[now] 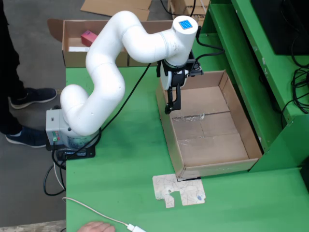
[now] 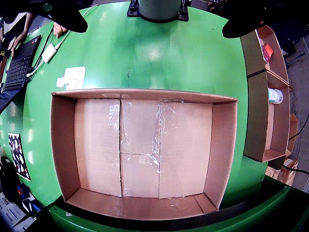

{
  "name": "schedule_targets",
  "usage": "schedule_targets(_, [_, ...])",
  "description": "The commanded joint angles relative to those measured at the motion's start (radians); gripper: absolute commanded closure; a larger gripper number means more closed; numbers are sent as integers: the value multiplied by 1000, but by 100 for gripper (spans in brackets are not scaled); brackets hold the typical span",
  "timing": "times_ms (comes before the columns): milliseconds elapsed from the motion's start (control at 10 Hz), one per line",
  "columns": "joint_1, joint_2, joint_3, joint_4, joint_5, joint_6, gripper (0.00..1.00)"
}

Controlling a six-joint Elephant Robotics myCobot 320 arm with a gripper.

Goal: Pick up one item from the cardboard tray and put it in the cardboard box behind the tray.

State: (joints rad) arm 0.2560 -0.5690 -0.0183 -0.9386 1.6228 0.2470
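Observation:
The cardboard tray (image 1: 168,133) is a large open carton on the green table, and its taped floor is bare in both views. My black gripper (image 1: 170,107) hangs from the white arm over the tray's left wall in the fixed view. From the wrist view I look straight down into the tray (image 2: 60,145). My gripper (image 2: 154,29) is open there, its dark fingertips (image 2: 63,17) spread to the top corners with nothing between them. The cardboard box (image 1: 72,58) stands beyond the table's far edge and holds a pink-red item (image 1: 89,37). The same box (image 2: 255,96) lies at the right.
A flat printed paper piece (image 1: 178,189) lies on the table in front of the tray. A person's hand (image 1: 96,226) and a white cable (image 1: 91,210) are at the near edge. Green framing (image 1: 251,72) runs along the tray's right side. A white-green cylinder (image 2: 274,95) sits in the box.

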Motion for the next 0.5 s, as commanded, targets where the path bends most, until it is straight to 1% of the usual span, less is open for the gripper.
schedule_targets(0, [-13, 35, 18, 10, -5, -8, 0])
schedule_targets(400, [-40, 22, 18, -16, 15, -13, 0])
